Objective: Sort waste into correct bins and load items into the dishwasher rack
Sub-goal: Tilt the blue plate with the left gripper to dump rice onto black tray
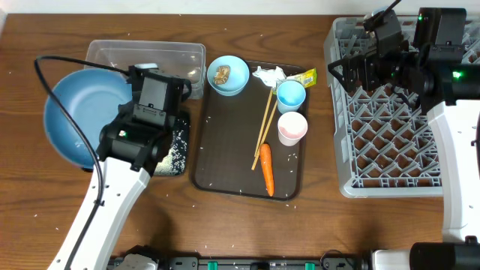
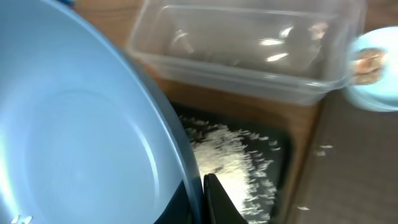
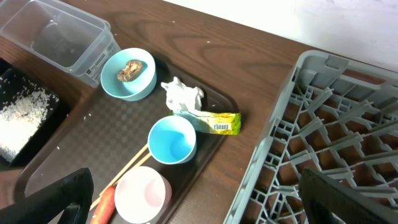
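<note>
Currently left jaws clench one blue dish (image 1: 75, 112); right jaws gape; serving tray (image 1: 225, 150) bears one light-blue cup (image 1: 291, 95), one pink cup (image 1: 292, 128).

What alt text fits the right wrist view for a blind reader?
An open pincer hovers beside a dark serving tray holding a light-blue cup, a pink cup and a small bowl with a brown food lump; a crumpled tissue and yellow-green wrapper lie at its far edge. A grey rack sits right.
</note>
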You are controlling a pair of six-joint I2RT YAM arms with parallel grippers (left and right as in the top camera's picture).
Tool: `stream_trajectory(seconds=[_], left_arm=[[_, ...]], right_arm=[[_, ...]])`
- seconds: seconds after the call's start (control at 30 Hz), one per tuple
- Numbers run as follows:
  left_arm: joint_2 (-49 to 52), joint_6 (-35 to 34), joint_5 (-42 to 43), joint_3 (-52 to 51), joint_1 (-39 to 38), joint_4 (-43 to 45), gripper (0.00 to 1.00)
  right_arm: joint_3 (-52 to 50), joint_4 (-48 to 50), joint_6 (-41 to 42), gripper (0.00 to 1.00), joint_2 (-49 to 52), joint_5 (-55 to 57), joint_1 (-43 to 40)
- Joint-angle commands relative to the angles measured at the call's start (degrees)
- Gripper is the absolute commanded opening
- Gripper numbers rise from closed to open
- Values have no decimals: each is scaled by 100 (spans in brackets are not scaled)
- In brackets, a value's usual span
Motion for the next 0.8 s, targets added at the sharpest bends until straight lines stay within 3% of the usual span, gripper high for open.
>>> stream_trajectory(seconds=[0.0,0.23,0.5,0.57,0.77], left_arm=[[-179,-66,1661,31,122,179,6],[-315,177,5440,31,1303,544,6],[-136,249,10616,28,4203,1241,6],[-11,251,11589,28,4835,1370,6],[184,647,11578,-345,5624,798,6]], right_arm=[[26,-11,-28,99,-46,17,-37],[26,-11,-28,99,-46,151,-37],[26,-9,-28,99,-46,181,-37],[26,-4,-28,99,-44,181,-35],[26,-11,-28,99,-44,181,-35]])
